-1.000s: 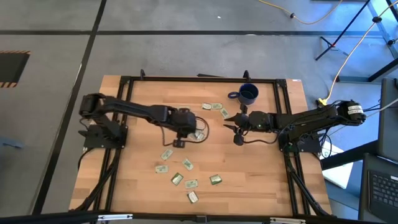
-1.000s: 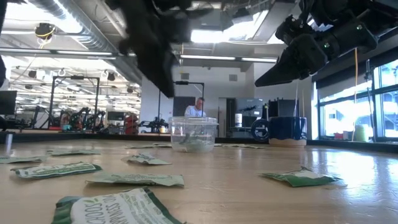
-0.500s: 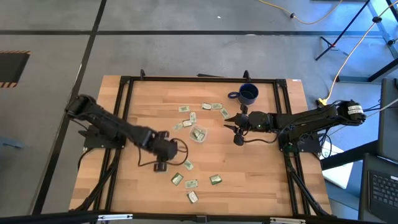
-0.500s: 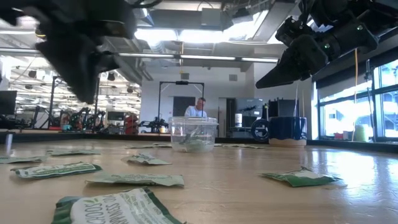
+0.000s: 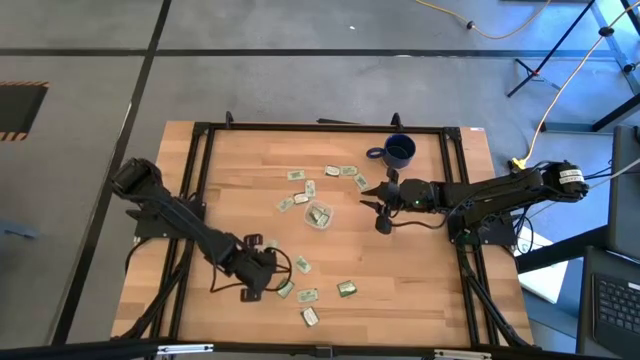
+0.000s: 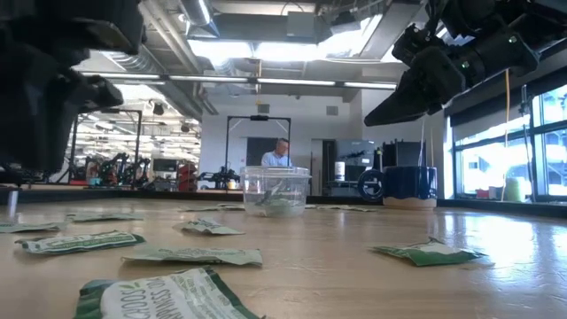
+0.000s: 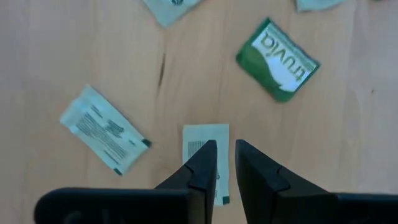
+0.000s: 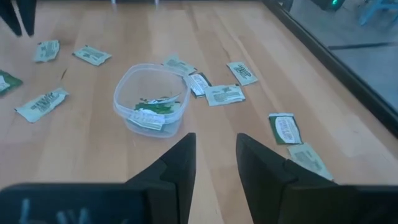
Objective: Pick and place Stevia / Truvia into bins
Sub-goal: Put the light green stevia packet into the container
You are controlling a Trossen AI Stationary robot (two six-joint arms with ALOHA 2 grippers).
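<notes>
Several pale green and white Truvia sachets lie flat on the wooden table, one group near the front (image 5: pixel 308 296) and one farther back (image 5: pixel 340 172). The clear plastic cup (image 5: pixel 320 215) stands mid-table with sachets inside (image 8: pixel 149 115). My left gripper (image 5: pixel 260 278) hovers over the front group, fingers pointing down with a narrow gap (image 7: pixel 225 149), right above a white sachet (image 7: pixel 205 137). A green sachet (image 7: pixel 278 60) and a pale one (image 7: pixel 104 129) lie nearby. My right gripper (image 5: pixel 368 198) waits open (image 8: pixel 214 146), raised to the right of the cup.
A dark blue mug (image 5: pixel 400 151) stands at the far right of the table, behind my right gripper. The table's black frame (image 5: pixel 200 140) runs round its edges. Bare wood lies between the cup and the front sachets. A person (image 6: pixel 282 152) stands in the room beyond.
My left gripper has swung from beside the cup toward the table's near left, and now hangs over the front group of sachets. My right arm has kept still.
</notes>
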